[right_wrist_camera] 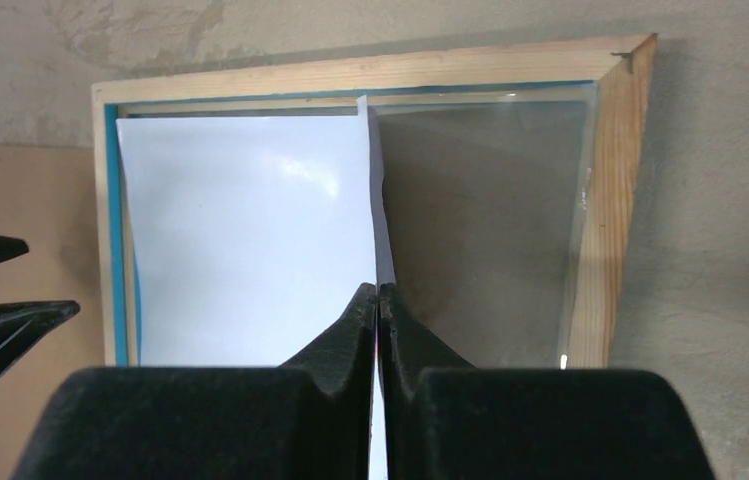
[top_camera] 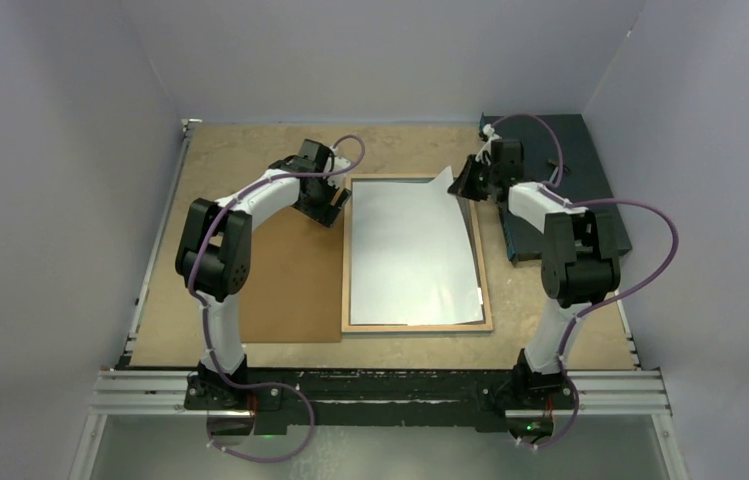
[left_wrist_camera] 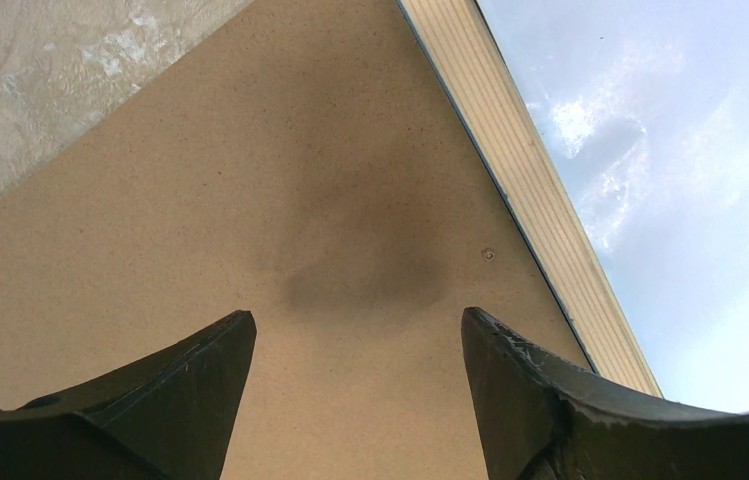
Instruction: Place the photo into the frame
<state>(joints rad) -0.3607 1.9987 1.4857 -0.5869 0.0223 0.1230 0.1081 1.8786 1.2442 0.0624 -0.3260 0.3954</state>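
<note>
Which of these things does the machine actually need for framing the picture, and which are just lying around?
Needed: white-backed paper photo, pinched by the right end effector; pale wooden rectangular frame, lying back up.
Lying about: flat brown board; dark teal slab.

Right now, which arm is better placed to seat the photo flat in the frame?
Right. The right gripper is shut on the photo's lifted edge, over the frame. The left gripper hangs open above the brown board beside the frame, holding nothing.
</note>
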